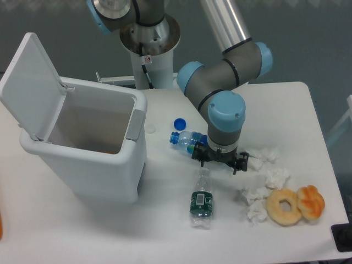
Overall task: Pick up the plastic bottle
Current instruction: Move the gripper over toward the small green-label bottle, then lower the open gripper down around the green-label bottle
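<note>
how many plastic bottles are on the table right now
2. The green-label plastic bottle lies near the front of the table. The blue-label bottle lies behind it, mostly covered by the arm's wrist, with a loose blue cap beside its neck.

So the arm (223,82) is the usual UR look: silver-grey metal tubes with darker grey joint housings, each capped by a rounded light-blue plastic cover. One blue cap faces up on the wrist joint, two more sit on the elbow-like joints, another at the far left top. The gripper (220,160) is small, black and two-fingered. The base (149,58) is a white pedestal with a small red-and-white sticker and a thin dark cable.
</note>
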Controlling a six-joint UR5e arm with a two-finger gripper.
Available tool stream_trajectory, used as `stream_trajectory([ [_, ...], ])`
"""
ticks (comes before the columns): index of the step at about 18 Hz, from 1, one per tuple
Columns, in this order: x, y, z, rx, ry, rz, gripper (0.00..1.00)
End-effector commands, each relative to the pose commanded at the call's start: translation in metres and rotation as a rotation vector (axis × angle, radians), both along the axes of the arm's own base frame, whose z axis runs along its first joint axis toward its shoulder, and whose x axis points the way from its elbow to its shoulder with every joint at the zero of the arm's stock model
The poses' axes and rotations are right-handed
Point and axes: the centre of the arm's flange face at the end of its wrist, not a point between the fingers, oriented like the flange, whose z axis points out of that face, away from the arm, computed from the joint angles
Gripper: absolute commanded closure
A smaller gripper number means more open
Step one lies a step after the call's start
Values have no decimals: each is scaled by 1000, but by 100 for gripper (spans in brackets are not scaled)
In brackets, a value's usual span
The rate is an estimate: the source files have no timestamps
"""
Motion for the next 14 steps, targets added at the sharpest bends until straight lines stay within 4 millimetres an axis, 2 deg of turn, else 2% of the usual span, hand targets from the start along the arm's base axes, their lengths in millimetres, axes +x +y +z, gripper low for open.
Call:
stream_trajectory([
  [3,8,5,-16,-14,-22,-6,0],
  [5,17,21,-33,-34,-34,-8,0],
  [6,18,22,-38,-39,-40,-3,0],
  [9,18,23,-42,-41,-42,-3,0],
  [11,19,24,-48,-50,-45,-6,7],
  [14,18,23,-49,-56,-42,-9,7],
])
